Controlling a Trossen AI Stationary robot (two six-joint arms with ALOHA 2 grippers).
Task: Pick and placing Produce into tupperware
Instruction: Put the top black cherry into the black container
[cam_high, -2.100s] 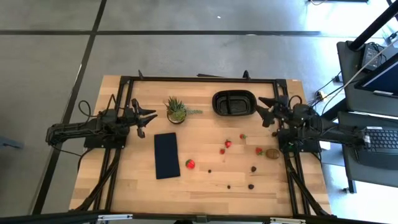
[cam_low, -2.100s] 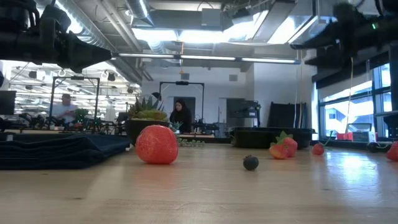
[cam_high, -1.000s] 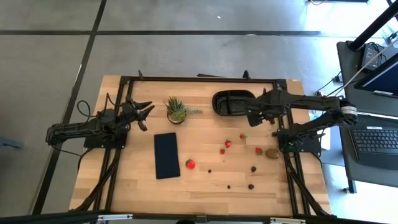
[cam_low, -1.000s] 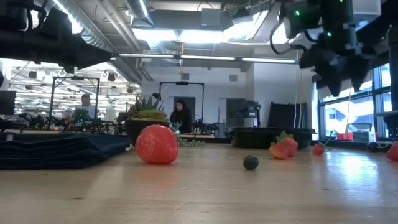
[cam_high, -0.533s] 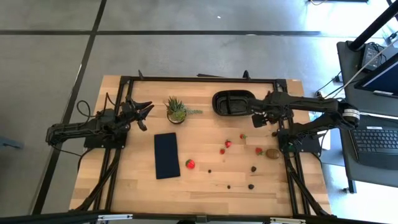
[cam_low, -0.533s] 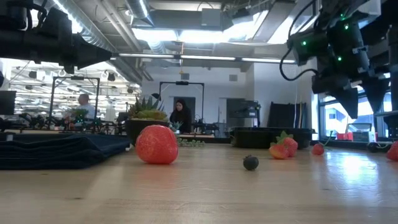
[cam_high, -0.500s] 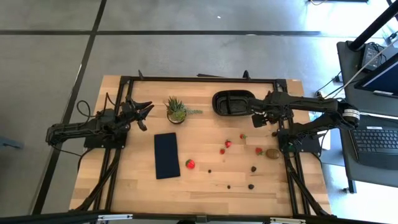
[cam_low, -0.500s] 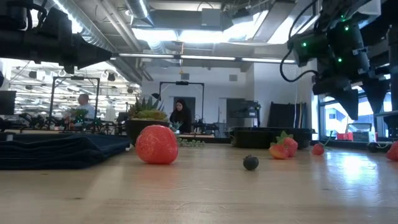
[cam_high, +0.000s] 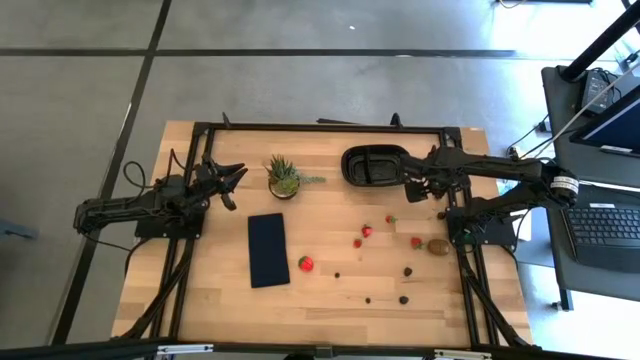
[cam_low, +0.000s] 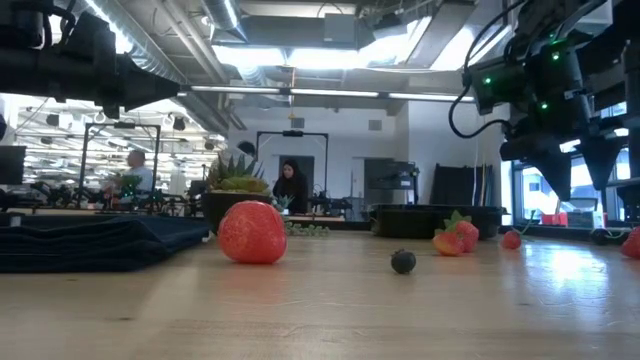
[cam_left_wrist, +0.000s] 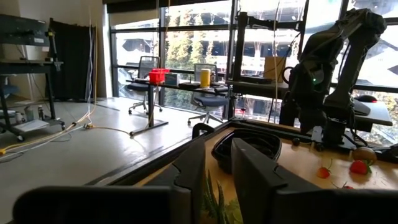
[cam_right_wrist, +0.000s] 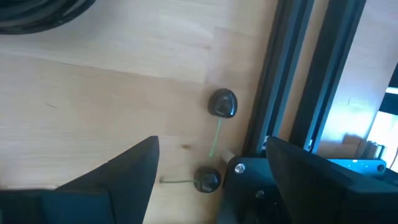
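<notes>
Right gripper (cam_high: 428, 190): jaws spread, empty, near bench's far right corner beside tupperware (cam_high: 376, 166). Left gripper (cam_high: 232, 183): nearly closed, empty, at left edge. Produce: strawberries (cam_high: 306, 263) mid-bench, kiwi (cam_high: 438, 246) right edge. Risk: gripper nudging round berries (cam_right_wrist: 223, 103) off the bench

Tabletop (cam_high: 330, 290): tupperware (cam_high: 376, 166) at far edge, right of centre; potted plant (cam_high: 284, 177) to its left. Pad (cam_high: 268, 249) in front of the plant, strawberry (cam_high: 306, 264) just right of the pad's near end. Kiwi (cam_high: 438, 246) by the right rail, small strawberries (cam_high: 367, 231) between it and the pad, dark berries (cam_high: 404, 299) nearer the front. Right hand (cam_high: 421, 187) hangs beside the tupperware's right end; left hand (cam_high: 228, 184) left of the plant.
</notes>
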